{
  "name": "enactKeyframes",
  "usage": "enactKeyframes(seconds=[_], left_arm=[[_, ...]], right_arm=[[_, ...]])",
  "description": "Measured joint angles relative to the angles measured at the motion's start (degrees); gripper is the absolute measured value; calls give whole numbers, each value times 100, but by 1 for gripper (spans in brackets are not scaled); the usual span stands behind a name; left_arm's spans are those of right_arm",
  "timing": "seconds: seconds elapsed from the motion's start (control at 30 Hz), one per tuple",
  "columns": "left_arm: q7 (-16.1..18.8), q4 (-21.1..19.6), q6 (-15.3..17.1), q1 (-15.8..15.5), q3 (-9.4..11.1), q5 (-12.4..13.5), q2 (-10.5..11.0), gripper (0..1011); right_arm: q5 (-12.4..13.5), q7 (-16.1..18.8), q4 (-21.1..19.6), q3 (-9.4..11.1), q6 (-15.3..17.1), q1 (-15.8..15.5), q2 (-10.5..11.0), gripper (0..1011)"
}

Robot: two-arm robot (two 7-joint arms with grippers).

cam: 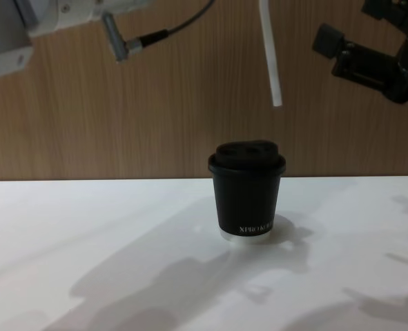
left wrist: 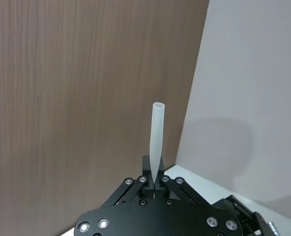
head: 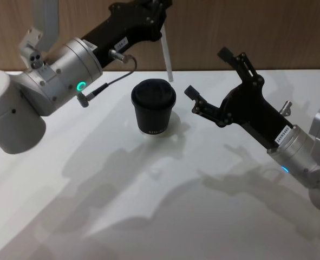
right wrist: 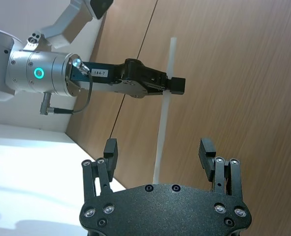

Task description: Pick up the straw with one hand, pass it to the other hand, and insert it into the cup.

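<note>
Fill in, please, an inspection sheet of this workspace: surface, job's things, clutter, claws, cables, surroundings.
Surface: white table, with shadows of the arms on it.
Job's things: black lidded cup stands upright on the table; white straw hangs in the air above it, nearly upright, not touching the lid.
Clutter: nothing seen.
Claws: left claw is shut on the straw's upper part; right claw is open and empty, in the air on the cup's right.
Cables: thin black cable loops at the left wrist, off the table.
Surroundings: wood-panel wall behind the table.
</note>
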Motion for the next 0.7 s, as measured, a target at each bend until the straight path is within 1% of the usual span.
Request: enactKeyframes(seconds=[0.23, 0.37, 0.53, 0.7], left_arm=[[158, -197, 147, -40, -19, 223, 161, 6], [229, -249, 202, -53, -31, 315, 206, 6], [364, -310, 306, -74, -34, 503, 273, 6], [442, -325, 368, -80, -23, 606, 298, 6]], right_arm=[[0, 0, 0, 0, 0, 0, 0, 1001], [0, 0, 0, 0, 0, 0, 0, 1001], [0, 0, 0, 0, 0, 0, 0, 1001], [0, 0, 0, 0, 0, 0, 0, 1001]])
